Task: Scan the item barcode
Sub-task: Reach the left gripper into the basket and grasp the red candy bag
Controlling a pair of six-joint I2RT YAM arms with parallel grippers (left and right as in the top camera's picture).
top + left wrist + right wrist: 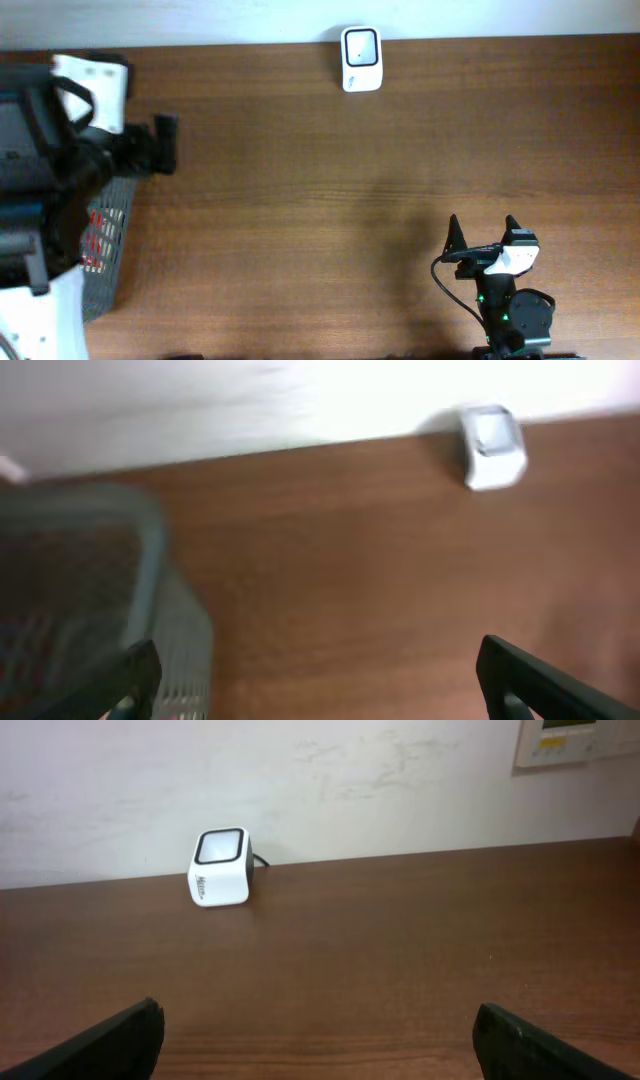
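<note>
While both claws stand spread wide and empty, we see the white barcode scanner [360, 58] upright at the far edge of the wooden table [300, 200], close against the pale wall [400, 790] and well apart from either arm; its dark-framed window tilts up toward the near side. At the table's left end sits a grey mesh basket [112, 250], half hidden under the left arm [50, 170]; something red [95, 240] shows through the mesh, though we cannot tell what it is. The left gripper [320, 660] hangs by the basket, one of its fingers [140, 675] showing against the mesh, only bare wood between the pair; that camera's view is blurred. The right gripper [483, 225] waits near the table's front right, pointed toward the scanner; its fingers [120, 1040] are parted wide over bare wood, holding nothing.
</note>
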